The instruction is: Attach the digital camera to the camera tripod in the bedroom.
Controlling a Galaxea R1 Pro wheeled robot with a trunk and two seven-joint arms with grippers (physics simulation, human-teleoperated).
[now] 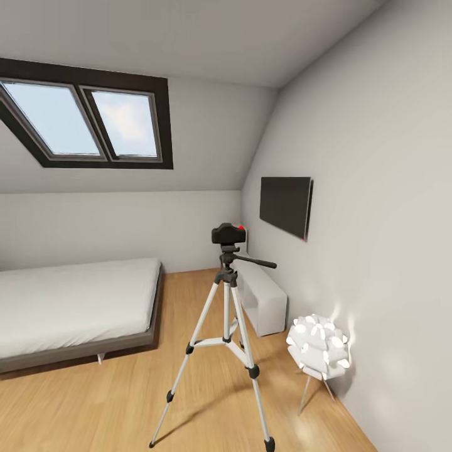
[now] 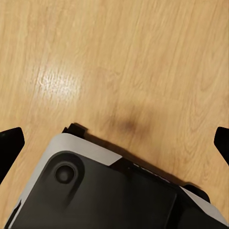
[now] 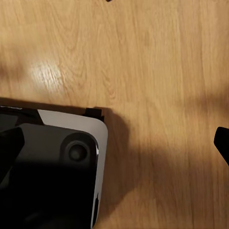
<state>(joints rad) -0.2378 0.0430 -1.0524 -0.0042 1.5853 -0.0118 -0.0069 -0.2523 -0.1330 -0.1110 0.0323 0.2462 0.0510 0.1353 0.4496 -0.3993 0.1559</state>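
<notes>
Both grippers are seen spread wide and empty: the left gripper (image 2: 114,143) and the right gripper (image 3: 114,143) are cut off to dark fingertips (image 2: 10,143) at the frame edges, held over the robot base (image 2: 109,191) and wood floor (image 3: 157,71). The digital camera (image 1: 228,233) is seated on the camera tripod (image 1: 226,333), beside the bed (image 1: 75,304); one tripod foot is cropped.
</notes>
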